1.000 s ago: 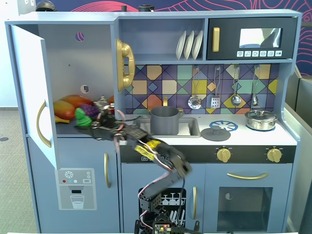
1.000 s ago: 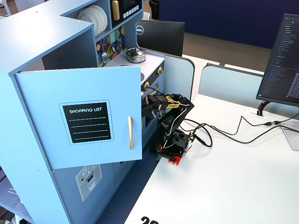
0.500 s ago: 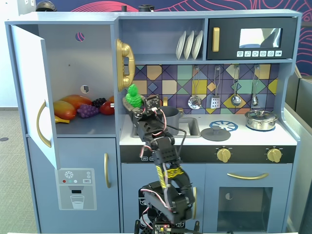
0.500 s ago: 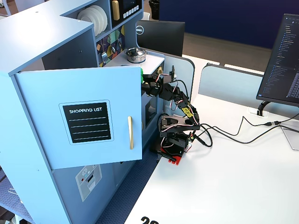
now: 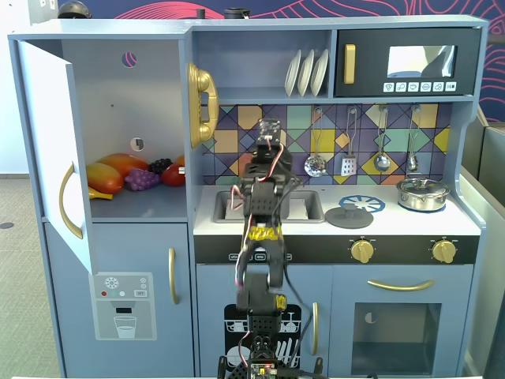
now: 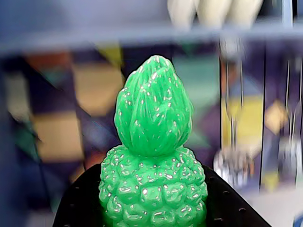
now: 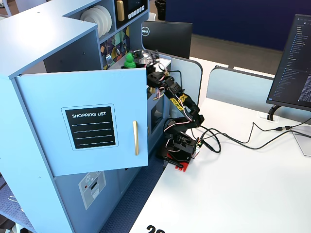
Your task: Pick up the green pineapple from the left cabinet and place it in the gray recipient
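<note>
The green pineapple [image 6: 154,165] stands upright, clamped in the hand [image 6: 154,210].

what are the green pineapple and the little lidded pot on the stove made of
The bumpy bright green toy pineapple, held in the end effector, looks like glossy moulded plastic: sharp white glints on every bump. The small shiny silver lidded pot looks like polished metal from its reflections, though chromed plastic is possible.

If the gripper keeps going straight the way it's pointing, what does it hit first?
Probably the patterned backsplash behind the counter. The gripper, shut on the green pineapple, faces it; depth is unclear.
</note>
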